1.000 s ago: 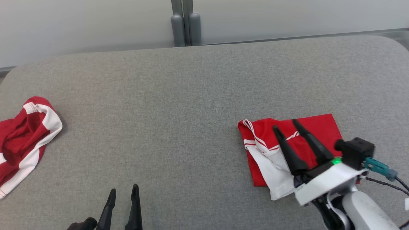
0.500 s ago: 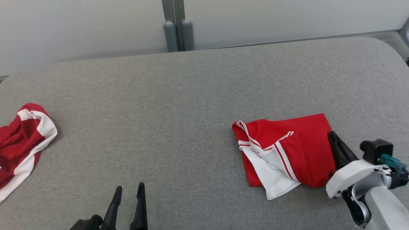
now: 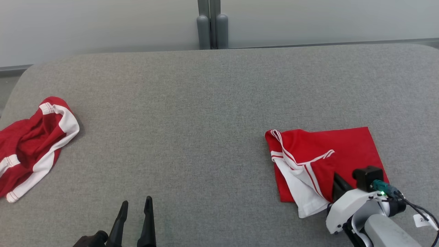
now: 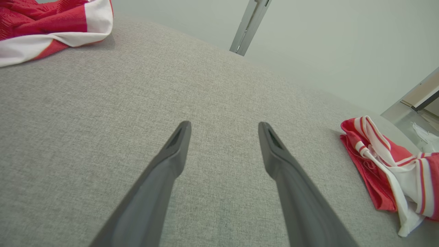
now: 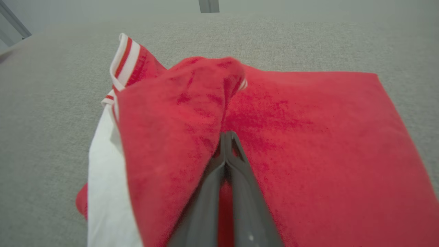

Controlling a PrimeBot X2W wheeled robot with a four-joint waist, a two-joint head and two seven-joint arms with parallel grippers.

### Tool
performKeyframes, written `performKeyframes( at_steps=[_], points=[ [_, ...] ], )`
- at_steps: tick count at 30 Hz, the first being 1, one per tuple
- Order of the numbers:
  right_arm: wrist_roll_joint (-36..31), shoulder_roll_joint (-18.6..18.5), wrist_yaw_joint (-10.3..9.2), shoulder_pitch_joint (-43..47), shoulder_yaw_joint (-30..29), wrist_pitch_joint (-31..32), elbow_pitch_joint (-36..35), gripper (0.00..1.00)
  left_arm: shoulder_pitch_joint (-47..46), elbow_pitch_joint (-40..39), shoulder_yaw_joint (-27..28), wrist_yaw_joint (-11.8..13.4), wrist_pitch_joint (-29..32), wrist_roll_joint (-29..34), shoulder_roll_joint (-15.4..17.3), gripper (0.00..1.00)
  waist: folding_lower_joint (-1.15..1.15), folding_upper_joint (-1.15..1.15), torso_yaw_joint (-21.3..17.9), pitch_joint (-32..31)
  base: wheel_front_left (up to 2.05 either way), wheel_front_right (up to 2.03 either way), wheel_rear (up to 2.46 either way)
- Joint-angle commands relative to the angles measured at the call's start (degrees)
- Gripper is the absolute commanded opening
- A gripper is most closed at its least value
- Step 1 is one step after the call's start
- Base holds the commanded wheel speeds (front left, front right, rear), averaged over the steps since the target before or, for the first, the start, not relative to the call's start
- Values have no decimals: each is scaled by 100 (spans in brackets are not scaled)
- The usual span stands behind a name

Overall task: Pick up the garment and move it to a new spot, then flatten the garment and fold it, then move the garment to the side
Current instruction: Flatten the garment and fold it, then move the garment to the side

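The folded red and white garment (image 3: pixel 346 151) lies on the right of the grey padded table (image 3: pixel 205 103); it also shows in the left wrist view (image 4: pixel 377 171). My right gripper (image 3: pixel 337 179) is shut, fingers pressed together, lying against the garment's near edge. In the right wrist view its tips (image 5: pixel 228 135) rest on the red cloth (image 5: pixel 308 137), with a raised red fold (image 5: pixel 178 113) bulging to their left. I see no cloth between the fingers. My left gripper (image 3: pixel 136 203) stands open over bare table near the front edge, its fingers (image 4: pixel 178 144) well apart.
A second red and white garment (image 3: pixel 31 147) lies crumpled at the table's left edge, and is seen at the upper left of the left wrist view (image 4: pixel 51 24). A pale wall with a grey post (image 3: pixel 212 24) runs behind the table.
My right gripper shut, left its place over the garment, went out to its right and came back to its near edge. The red fold now bulges. The head camera shifted.
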Motion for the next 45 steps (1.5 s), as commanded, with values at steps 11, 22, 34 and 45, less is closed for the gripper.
performKeyframes(
  at_steps=[11, 22, 34, 45],
  points=[
    [-39, 111, -4, 572, 904, -45, -732, 0, 219, 21, 152, 7, -17, 110, 16, 100, 0, 0, -120, -302, 0, 0, 0],
    [-676, -258, -4, 1157, -666, -44, -1634, 98, 462, 54, 386, 21, -17, 322, 16, 100, 0, 0, -382, -687, 0, 0, 0],
    [-1882, 230, -5, 2011, -2707, -43, -2030, 100, 486, 230, 859, -63, -16, 889, 16, 100, 0, 0, -301, -946, 0, 0, 0],
    [-1677, 548, -5, 2029, -2811, -43, -1759, 100, 518, 205, 992, -146, -17, 1210, 15, 100, 0, 0, -148, -955, 0, 0, 0]
  ],
)
